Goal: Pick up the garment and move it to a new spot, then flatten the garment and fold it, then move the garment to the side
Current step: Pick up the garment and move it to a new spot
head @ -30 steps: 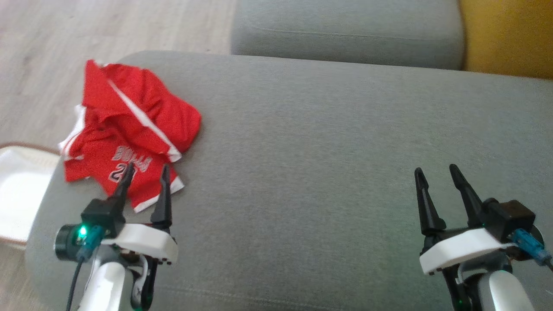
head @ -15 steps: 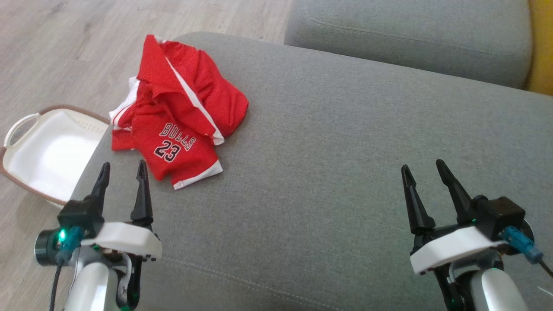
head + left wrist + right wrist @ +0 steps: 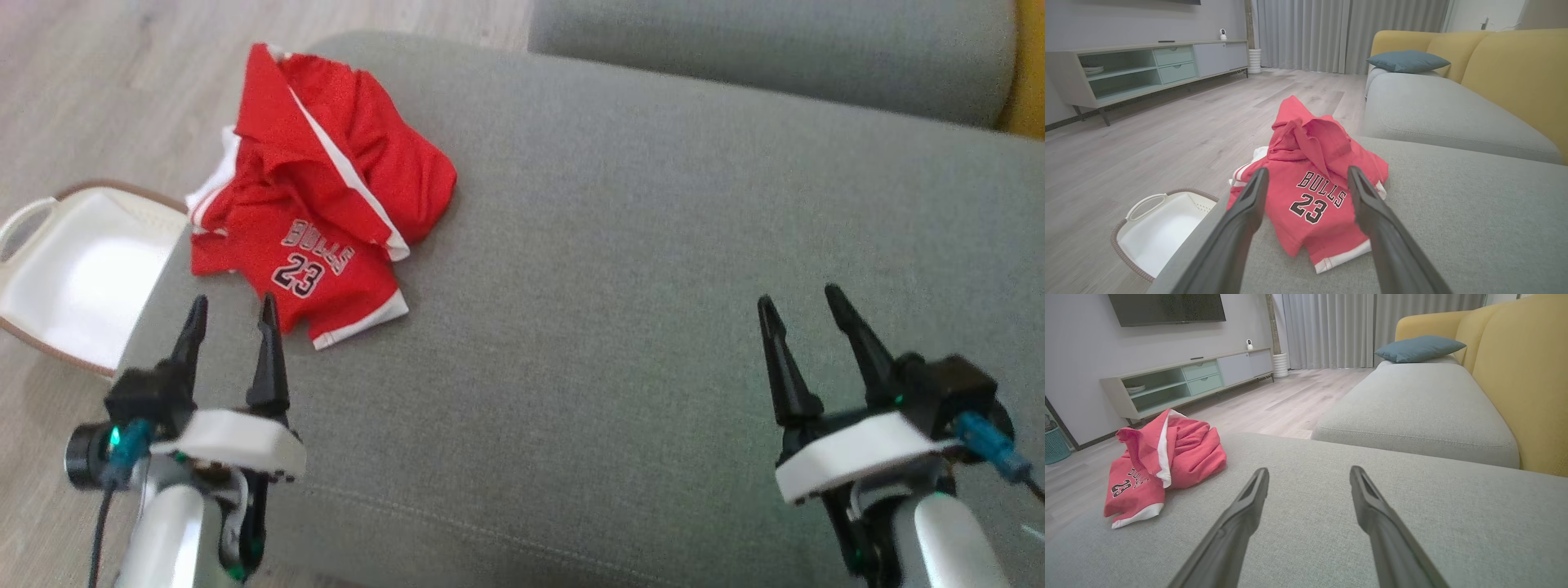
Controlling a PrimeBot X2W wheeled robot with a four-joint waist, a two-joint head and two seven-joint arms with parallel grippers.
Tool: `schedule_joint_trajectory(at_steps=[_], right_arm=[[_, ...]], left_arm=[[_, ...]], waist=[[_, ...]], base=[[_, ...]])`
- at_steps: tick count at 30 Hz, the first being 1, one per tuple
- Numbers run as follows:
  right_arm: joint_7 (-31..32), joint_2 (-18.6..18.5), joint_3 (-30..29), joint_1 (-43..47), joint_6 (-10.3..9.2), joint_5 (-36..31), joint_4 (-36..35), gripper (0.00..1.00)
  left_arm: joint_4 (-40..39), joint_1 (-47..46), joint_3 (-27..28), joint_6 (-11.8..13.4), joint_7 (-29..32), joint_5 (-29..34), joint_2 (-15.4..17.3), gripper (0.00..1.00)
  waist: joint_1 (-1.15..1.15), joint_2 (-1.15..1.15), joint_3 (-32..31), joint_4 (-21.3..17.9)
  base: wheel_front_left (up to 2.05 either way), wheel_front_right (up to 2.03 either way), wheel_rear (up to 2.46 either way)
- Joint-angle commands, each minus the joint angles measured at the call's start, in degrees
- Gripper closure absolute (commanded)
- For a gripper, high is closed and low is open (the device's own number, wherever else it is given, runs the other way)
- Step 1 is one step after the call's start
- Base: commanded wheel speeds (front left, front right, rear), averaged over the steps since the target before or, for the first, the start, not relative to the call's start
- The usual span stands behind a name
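Note:
The garment [image 3: 314, 196] is a red jersey with white trim and "BULLS 23" printed on it, lying crumpled at the far left corner of the grey sofa cushion [image 3: 612, 269]. Just short of its near hem hovers my left gripper [image 3: 231, 309], open and holding nothing. From the left wrist the jersey [image 3: 1314, 179] lies straight ahead beyond my left gripper [image 3: 1306, 179]. My right gripper [image 3: 798, 296] stands open over bare cushion at the lower right, far from the cloth. In the right wrist view the jersey [image 3: 1163, 465] lies off to the left of my right gripper [image 3: 1308, 473].
A white laundry basket [image 3: 49, 278] with a brown rim sits on the wooden floor beside the cushion's left edge, also in the left wrist view [image 3: 1159, 228]. A second grey cushion [image 3: 767, 49] lies beyond, with a yellow sofa back [image 3: 1523, 384] on the right.
The head camera has swung left, so the whole picture shifted and the basket came further into view. Against the cushion, my left gripper now sits short of the jersey instead of over its hem.

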Motion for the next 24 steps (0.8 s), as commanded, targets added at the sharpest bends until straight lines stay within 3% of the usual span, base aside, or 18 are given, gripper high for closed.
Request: schedule_joint_trajectory(at_steps=[1, 8, 16, 24], right_arm=[[0.6, -0.8, 1.2, -4.1, 0.23, -0.7, -3.1, 0.00], [2.8, -3.0, 1.4, -6.7, 0.23, -1.2, -5.9, 0.00], [4.2, -4.8, 1.6, -9.1, 0.23, -1.0, -7.8, 0.00], [4.4, -5.5, 1.3, -10.3, 0.23, -0.8, -8.1, 0.00]], left_arm=[[-1.4, -5.4, 2.7, -0.2, -0.7, -0.6, 0.8, 0.00], [4.3, -14.9, 3.8, -0.5, 0.2, -1.7, 2.2, 0.00], [22.2, -27.4, 6.2, -2.7, 5.3, -5.2, 5.9, 0.00], [35.5, -37.0, 7.0, -4.0, 4.9, -7.1, 7.9, 0.00]], waist=[[0.00, 0.00, 3.1, -1.1], [0.00, 0.00, 10.7, -3.2], [0.00, 0.00, 17.5, -5.3], [0.00, 0.00, 19.7, -5.9]], base=[[0.00, 0.00, 0.00], [0.00, 0.00, 0.00], [0.00, 0.00, 0.00], [0.00, 0.00, 0.00]])
